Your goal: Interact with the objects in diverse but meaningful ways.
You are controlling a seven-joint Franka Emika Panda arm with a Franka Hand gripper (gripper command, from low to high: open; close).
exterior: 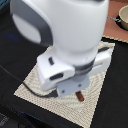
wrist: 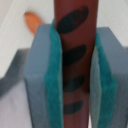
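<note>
Brown utensil handle (wrist: 75, 60) — 1, dark-striped — clamped between 2 teal pads (wrist: 54, 75) of the tool (wrist: 75, 80), above woven mat (exterior: 100, 95)

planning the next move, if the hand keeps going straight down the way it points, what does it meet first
Likely the woven mat. The hand points down, shut on the brown utensil handle, whose tip would touch before the fingers. The remaining gap is unclear.

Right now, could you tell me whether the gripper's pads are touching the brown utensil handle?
Touching: the wrist view shows the teal pads pressed against both sides of the brown utensil handle, with no gap.
</note>
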